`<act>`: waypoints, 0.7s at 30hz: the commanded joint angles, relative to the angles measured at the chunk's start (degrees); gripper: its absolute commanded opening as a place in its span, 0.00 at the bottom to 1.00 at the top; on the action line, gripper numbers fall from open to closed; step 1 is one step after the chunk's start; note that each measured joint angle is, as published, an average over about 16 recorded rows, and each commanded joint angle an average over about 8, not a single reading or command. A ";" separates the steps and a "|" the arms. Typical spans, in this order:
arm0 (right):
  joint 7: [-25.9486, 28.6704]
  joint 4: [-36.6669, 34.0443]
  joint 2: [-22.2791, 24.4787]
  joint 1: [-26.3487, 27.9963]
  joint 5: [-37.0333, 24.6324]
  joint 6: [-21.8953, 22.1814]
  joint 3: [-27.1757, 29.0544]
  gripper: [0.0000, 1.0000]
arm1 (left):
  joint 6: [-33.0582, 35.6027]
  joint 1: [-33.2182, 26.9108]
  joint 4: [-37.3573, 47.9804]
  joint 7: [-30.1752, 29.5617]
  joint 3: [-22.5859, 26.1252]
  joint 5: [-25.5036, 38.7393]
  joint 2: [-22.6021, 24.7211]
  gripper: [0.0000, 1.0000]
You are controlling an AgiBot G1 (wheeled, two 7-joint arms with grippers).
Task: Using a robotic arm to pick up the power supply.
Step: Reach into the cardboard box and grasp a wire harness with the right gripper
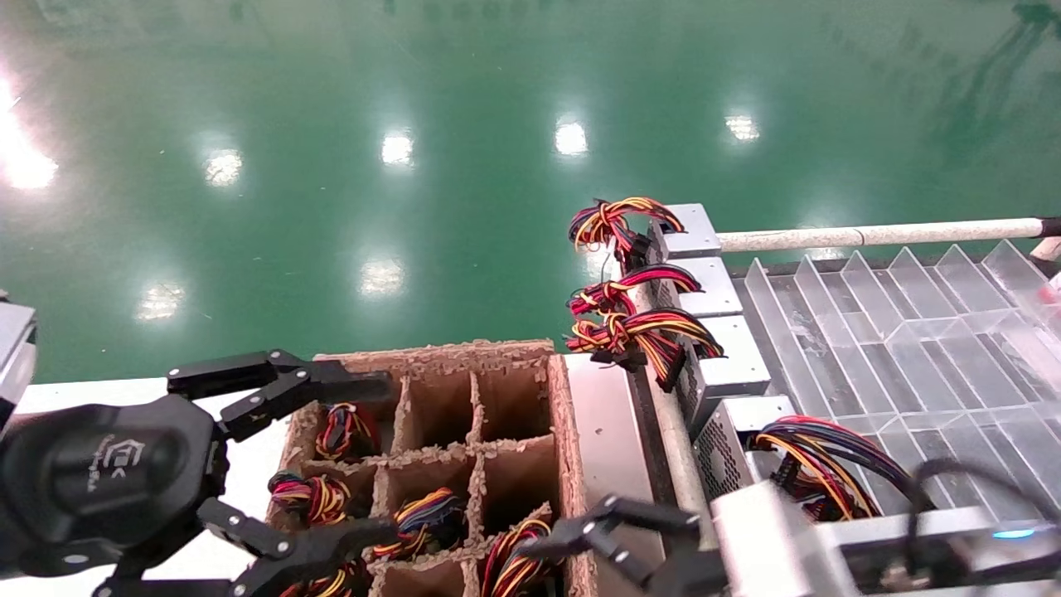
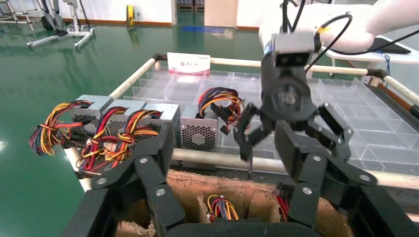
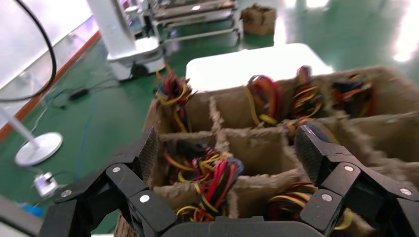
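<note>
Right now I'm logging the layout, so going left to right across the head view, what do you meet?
left gripper, open → cardboard divider box with wire bundles in its cells → row of power supplies standing along the rail → clear divider tray

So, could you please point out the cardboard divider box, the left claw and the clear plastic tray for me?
cardboard divider box [image 1: 560,431]: head view, on its right wall.
left claw [image 1: 352,452]: head view, midway between its open fingertips.
clear plastic tray [image 1: 912,348]: head view, on a bare divider.

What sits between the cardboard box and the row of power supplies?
In the head view, a bare metal strip and a rail separate the cardboard box from the power supplies.
</note>
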 commanded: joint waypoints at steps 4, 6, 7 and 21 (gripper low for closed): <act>-0.12 -1.06 -2.78 0.62 -3.02 -0.07 -2.68 0.06 | 0.00 0.00 0.00 0.00 0.00 0.00 0.00 0.00; -0.42 -1.74 -3.65 0.94 -4.32 -0.30 -3.62 0.00 | 0.00 0.00 0.00 0.00 0.00 0.00 0.00 0.00; -0.58 -2.11 -4.09 1.15 -4.92 -0.49 -4.09 0.00 | 0.00 0.00 0.00 0.00 0.00 0.00 0.00 0.00; -5.82 -9.35 -8.64 3.60 -8.62 -1.48 -7.72 0.00 | 0.00 0.00 0.00 0.00 0.00 0.00 0.00 0.00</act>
